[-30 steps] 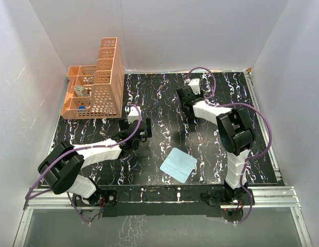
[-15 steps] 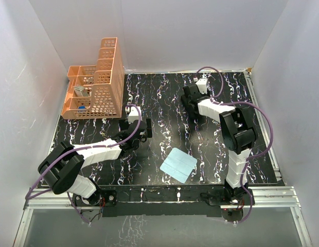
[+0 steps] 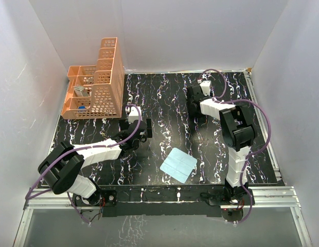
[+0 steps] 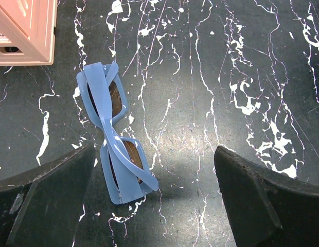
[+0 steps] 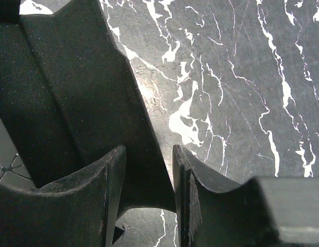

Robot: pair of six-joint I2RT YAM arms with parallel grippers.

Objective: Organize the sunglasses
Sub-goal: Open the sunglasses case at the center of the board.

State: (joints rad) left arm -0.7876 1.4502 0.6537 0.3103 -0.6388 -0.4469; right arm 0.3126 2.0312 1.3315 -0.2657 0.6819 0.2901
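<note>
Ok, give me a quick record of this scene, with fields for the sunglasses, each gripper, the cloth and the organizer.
sunglasses: blue, folded, lying on the black marbled table
left gripper: open, fingers either side of the sunglasses
right gripper: partly open on the black case, far right side
cloth: light blue, flat, near the front edge
organizer: orange mesh, back left

Bright, even overhead light leaves soft glare patches on the glossy tabletop (image 4: 200, 170), with faint shadows.
</note>
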